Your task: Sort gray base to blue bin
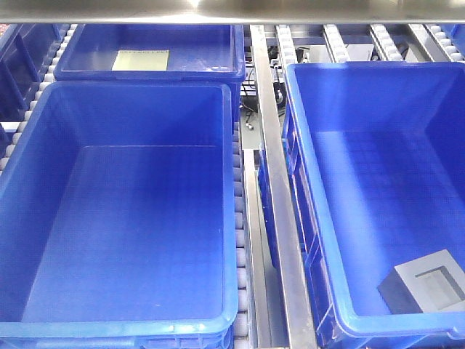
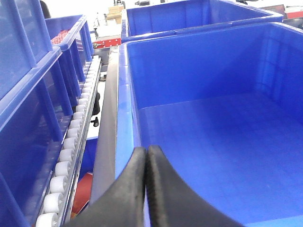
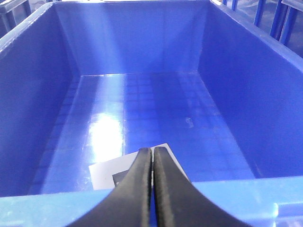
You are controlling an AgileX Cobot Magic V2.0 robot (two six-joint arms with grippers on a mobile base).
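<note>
- On my right wrist camera the right gripper (image 3: 152, 153) has its two black fingers pressed together, tip to tip, with nothing between them.
- The gray base (image 3: 108, 171) lies on the bin floor just beyond and below those fingertips; the fingers cover part of it, and I cannot tell whether they touch it.
- From the front camera I see the gray base (image 1: 424, 285) in the near right corner of the right-hand tote (image 1: 304, 109), recessed face turned up, resting on the grid floor.
- The left gripper (image 2: 146, 156) is likewise closed tight and holds nothing; it hangs over the near rim of the blue bin (image 2: 124, 94).
- In the front view that blue bin (image 1: 138, 86) is the large one on the left, and I see only its waffle floor inside.
- Behind it sits another blue tote (image 1: 240, 51) with a pale yellowish sheet (image 1: 140, 60) lying flat in it.
- A metal rail (image 1: 275, 182) runs between the left and right totes.
- Roller tracks (image 2: 66, 156) run beside the bin on the left wrist view.
</note>
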